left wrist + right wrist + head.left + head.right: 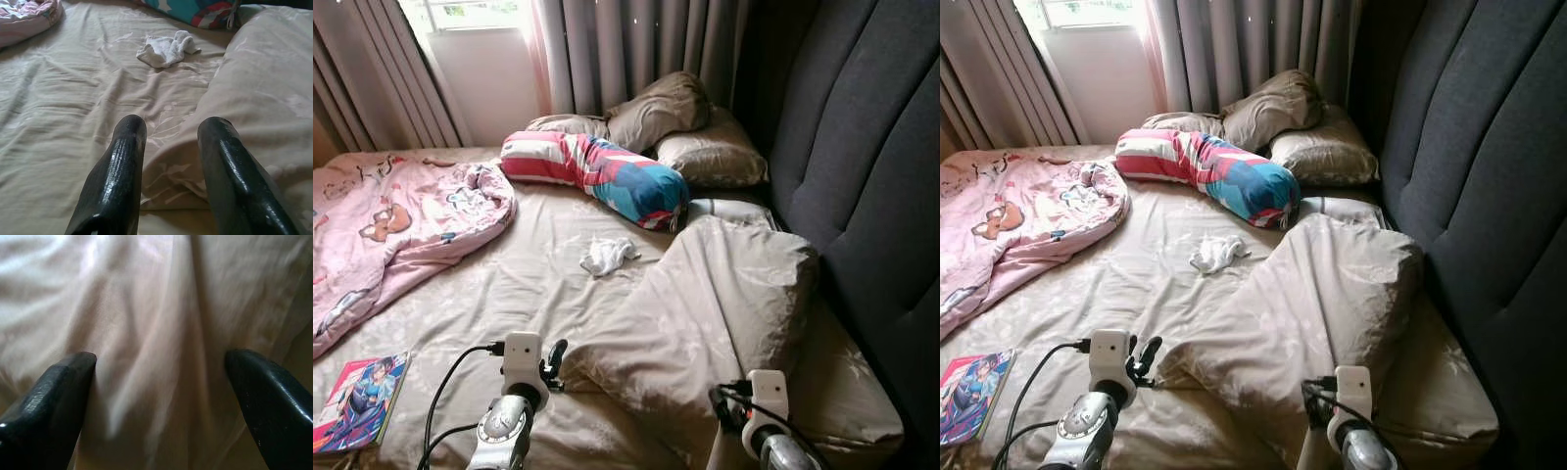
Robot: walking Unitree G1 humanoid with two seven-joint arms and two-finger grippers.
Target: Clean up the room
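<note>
Two hands, left (168, 142) and right (159, 377), spread over the beige bedsheet (509, 284).

The left gripper (168, 142) has hard black fingers (122, 166) that shine, with its jaws apart over a soft, wrinkly tan sheet (509, 284), and a fluffy white cloth (166, 48) lies well ahead of them. The right gripper (161, 362) has duller black fingers (54, 391), and between its wide jaws is the rumpled, soft tan bedding (715, 304). The arms are shiny silver metal with white plastic blocks, the book (357, 401) has a glossy paper cover, and the headboard (871, 176) is dark matt cloth.
</note>
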